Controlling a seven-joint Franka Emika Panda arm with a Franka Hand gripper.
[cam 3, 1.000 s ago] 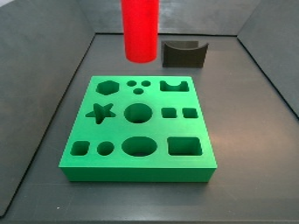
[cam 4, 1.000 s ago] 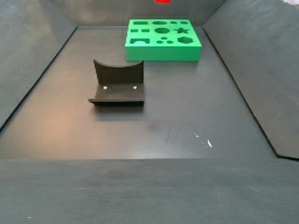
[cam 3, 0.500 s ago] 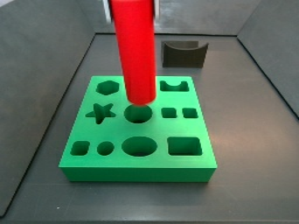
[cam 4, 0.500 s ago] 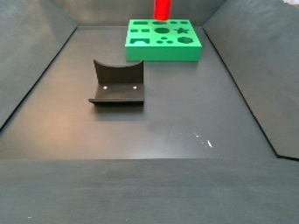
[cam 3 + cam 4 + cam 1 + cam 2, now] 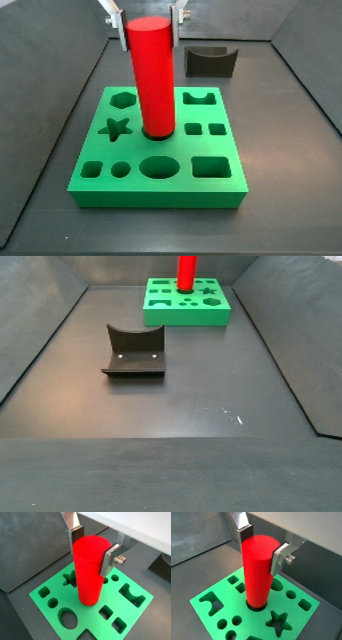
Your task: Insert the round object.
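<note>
The round object (image 5: 152, 78) is a tall, smooth red cylinder standing upright on the green board (image 5: 94, 186), its lower end at the mouth of the round hole in the middle of the board; the second wrist view shows the base ringed by the hole's rim, though how deep it sits cannot be told. The board lies toward the far edge of the worktop (image 5: 201, 386) in a side view, with the fixture (image 5: 132, 352) well apart from it, nearer the worktop's middle. The gripper (image 5: 93, 543) stands directly above the board, its 2 silver fingers (image 5: 75, 534) closed partway onto opposite sides of the cylinder near its flat top, pads touching the red surface. Handling judgement: the cylinder appears rigid and light, with a slick, featureless wall that could slip in a weak grip; the sound hold is on the upper part of the wall, as taken here, leaving the lower length free to enter the hole. Its height makes any tilt at the top tell at the base, so it needs to stay vertical. Compared with 0.5 s ago, the cylinder has descended: then its lower end hung over the hole with the top out of frame, now the top and fingers are in view and the base meets the hole.
</note>
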